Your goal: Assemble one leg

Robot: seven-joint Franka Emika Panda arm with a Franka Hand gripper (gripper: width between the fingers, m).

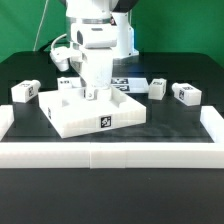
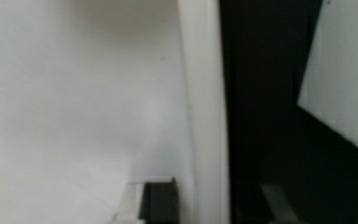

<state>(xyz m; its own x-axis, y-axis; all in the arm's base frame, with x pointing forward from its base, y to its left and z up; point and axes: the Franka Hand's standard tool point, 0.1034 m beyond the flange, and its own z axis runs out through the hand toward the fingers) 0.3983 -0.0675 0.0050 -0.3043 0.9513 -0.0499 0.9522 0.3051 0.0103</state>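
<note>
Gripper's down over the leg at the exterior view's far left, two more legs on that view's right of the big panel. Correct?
No. The exterior view shows the gripper down over the big panel, not the far-left leg. The other two legs do lie on that view's right of the panel.

white square panel (image 1: 70,118) under the claw (image 1: 92,93); marker board (image 1: 128,82) just behind the claw; long white rail (image 1: 110,157) well in front.
</note>
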